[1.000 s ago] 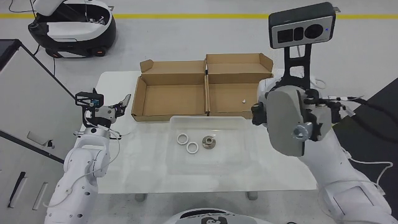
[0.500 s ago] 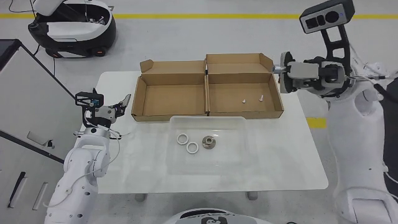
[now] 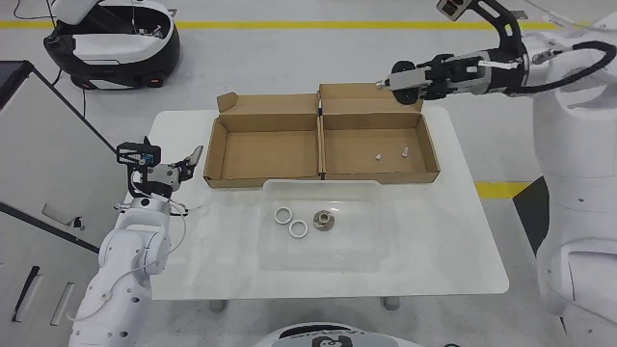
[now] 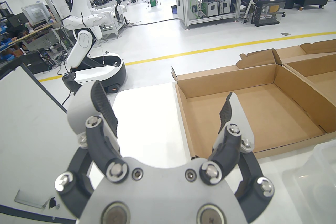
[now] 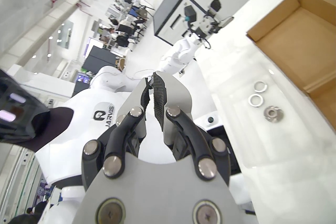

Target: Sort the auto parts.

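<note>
Here, the left tool point(image 4: 168, 109) gapes near the box point(image 4: 262, 109), the right tool point(image 5: 151, 89) pinched together.

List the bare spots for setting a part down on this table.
Free: the left box compartment, bare throughout, and the table right of the clear tray, open out to the edge. The tray's right side is also free. Crowded: its left holds two rings and a flanged nut close together. The right compartment holds two small parts in its right half.

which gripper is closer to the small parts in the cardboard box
Right. The right gripper hangs over the far edge of the cardboard box, just beyond the small parts; the left gripper sits off its opposite end.
</note>
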`<state>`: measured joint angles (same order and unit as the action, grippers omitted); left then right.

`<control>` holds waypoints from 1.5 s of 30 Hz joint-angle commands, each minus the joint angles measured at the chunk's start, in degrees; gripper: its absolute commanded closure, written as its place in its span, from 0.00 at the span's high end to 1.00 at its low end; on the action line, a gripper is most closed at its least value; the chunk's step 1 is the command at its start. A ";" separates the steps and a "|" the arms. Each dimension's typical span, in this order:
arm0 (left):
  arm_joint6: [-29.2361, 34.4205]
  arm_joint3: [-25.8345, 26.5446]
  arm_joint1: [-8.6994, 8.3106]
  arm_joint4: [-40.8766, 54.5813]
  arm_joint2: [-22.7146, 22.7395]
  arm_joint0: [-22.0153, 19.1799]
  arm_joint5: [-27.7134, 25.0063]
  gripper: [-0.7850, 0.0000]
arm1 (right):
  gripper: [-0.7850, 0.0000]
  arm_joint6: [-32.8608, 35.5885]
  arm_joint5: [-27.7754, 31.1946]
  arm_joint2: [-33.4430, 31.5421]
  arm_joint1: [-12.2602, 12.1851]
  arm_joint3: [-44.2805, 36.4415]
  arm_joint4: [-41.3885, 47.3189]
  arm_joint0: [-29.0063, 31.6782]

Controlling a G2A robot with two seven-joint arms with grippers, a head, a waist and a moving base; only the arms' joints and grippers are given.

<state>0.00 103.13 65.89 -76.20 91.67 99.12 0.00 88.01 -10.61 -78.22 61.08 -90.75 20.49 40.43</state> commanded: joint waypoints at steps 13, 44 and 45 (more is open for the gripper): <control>0.00 0.00 0.00 0.00 0.00 0.00 0.00 1.00 | 0.00 -0.01 8.24 24.59 -0.98 18.61 -15.11 -15.96; 0.00 0.00 0.00 0.00 0.00 0.00 0.00 1.00 | 0.00 -2.00 18.23 57.95 13.72 49.27 -32.31 -32.05; 0.00 0.00 0.00 0.00 0.00 0.00 0.00 1.00 | 0.00 -2.16 18.55 58.51 14.30 50.48 -32.73 -31.87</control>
<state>0.00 103.13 65.89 -76.20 91.67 99.12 0.00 86.05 7.65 -20.21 74.84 -41.54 -11.83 8.38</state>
